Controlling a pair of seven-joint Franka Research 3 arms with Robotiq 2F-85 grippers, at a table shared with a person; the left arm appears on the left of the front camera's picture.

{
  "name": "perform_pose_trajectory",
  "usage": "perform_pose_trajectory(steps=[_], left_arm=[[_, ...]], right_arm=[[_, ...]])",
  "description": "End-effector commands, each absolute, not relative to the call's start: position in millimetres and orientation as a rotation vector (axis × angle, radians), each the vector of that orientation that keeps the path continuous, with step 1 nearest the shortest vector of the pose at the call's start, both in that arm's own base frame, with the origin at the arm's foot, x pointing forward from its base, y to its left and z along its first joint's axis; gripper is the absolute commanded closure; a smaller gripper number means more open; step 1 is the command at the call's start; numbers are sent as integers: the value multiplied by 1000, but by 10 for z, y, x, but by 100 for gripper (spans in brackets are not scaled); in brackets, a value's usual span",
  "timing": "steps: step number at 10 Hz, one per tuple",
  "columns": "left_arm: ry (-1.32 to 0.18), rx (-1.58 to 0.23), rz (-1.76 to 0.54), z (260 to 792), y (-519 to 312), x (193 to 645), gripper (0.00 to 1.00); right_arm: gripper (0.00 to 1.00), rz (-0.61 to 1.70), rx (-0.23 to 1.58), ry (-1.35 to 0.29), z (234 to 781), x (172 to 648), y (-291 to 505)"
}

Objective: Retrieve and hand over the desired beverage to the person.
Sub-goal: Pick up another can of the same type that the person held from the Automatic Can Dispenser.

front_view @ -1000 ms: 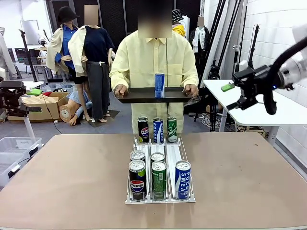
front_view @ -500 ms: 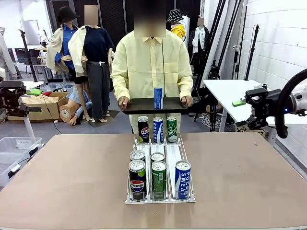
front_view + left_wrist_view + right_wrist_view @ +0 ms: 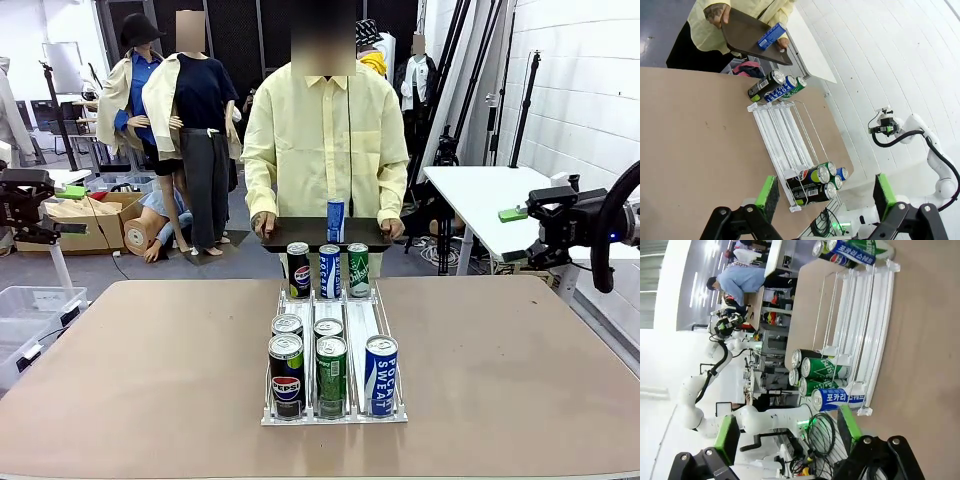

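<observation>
We've got bare table (image 3: 130, 370) wide open at nine and three o'clock of the rack (image 3: 362, 325). Front cans (image 3: 330, 375) crowd its six o'clock end and back cans (image 3: 329, 270) its twelve. Behind them, the person's (image 3: 320, 140) tray (image 3: 300, 230) and blue can (image 3: 335, 220) close off twelve o'clock.

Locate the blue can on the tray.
In the front view, the blue can stands upright on the dark tray the person holds, centre, beyond the rack.

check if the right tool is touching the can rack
Apart. In the front view the right tool hangs far out at the picture's right, with bare tabletop between it and the can rack.
</observation>
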State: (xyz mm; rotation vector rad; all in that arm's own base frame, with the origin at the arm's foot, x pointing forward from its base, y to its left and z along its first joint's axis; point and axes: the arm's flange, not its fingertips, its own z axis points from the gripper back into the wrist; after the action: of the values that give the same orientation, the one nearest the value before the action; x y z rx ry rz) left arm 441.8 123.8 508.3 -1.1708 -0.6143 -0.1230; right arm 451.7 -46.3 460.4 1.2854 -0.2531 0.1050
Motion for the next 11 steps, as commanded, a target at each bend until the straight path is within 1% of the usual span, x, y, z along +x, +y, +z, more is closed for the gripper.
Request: perform_pose_trajectory(steps=[1,5,6,7,11], left_arm=[[-620,-1175,-123,5099,1238,4412,0],[-620,-1175,-123,5099,1238,4412,0],[-620,-1175,-123,5099,1238,4412,0],[-620,-1175,-123,5099,1238,4412,0],[-620,-1175,-123,5099,1238,4412,0]], right_arm=[[0,143,1277,-333,4674,4541,-453],[0,186,1250,-311,4773,4634,-414],[0,160,1227,-286,4774,4664,-405],[0,167,1264,-303,4782,4587,-437],[0,167,1264,-303,4782,4587,-437]])
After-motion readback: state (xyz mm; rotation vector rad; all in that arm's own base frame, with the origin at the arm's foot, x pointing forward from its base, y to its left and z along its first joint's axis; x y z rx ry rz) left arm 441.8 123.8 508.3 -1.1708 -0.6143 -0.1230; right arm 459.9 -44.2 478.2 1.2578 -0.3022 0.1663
